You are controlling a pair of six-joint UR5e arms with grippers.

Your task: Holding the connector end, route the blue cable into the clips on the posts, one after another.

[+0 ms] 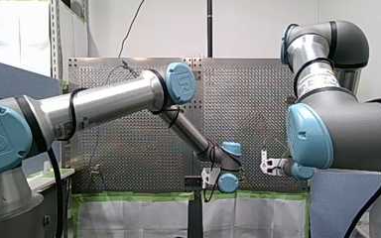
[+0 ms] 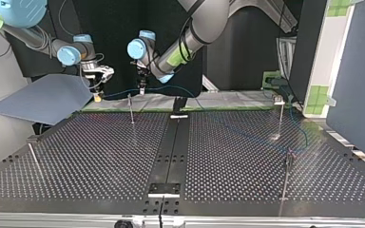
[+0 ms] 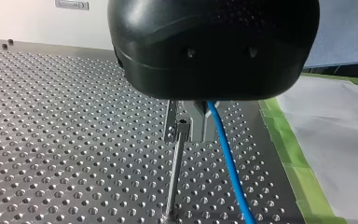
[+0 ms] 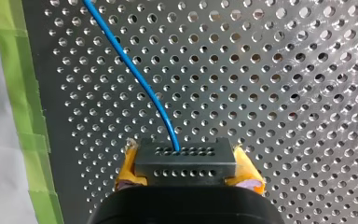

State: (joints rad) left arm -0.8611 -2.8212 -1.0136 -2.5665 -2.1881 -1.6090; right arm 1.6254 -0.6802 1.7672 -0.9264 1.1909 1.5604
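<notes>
In the right wrist view my right gripper is shut, its yellow pads clamping the black connector. The blue cable runs out of the connector and away over the perforated table. My left gripper hangs low over the table with its metal fingers shut on the blue cable, right behind the clip of a thin post. In the top view the cable spans between my right gripper and my left gripper above the post.
Other thin posts stand at the top view's right, near right and near left. The cable's slack lies across the right half of the table. Green tape edges the table, with white sheeting beyond.
</notes>
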